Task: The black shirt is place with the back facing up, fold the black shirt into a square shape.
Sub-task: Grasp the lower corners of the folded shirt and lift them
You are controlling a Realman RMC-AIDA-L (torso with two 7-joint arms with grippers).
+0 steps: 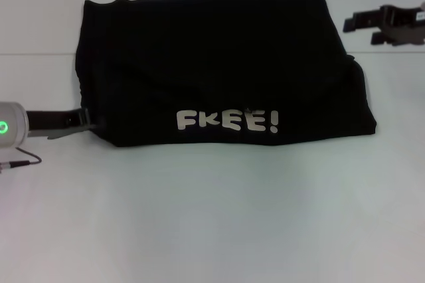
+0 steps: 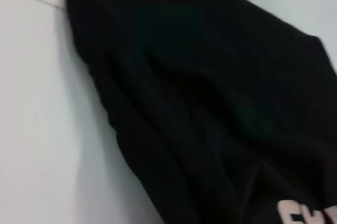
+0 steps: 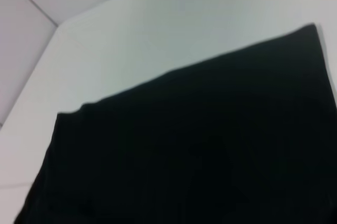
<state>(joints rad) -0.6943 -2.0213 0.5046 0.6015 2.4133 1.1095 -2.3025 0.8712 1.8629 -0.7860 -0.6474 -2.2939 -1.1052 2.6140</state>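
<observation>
You've got the black shirt (image 1: 219,64) lying folded into a rough rectangle on the white bench (image 1: 212,216), with the white "FREE!" lettering (image 1: 228,122) face up along its near edge. Your left hand (image 1: 86,122) sits at the shirt's left edge and your right hand (image 1: 372,27) hovers past its far right corner; the left fingers are together and the right fingers are apart.

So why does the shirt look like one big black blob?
Head view: the black shirt is too dark for folds to show, only the white lettering stands out. Both wrist views: close up, soft and blurry, with faint creases showing only in the left one.
</observation>
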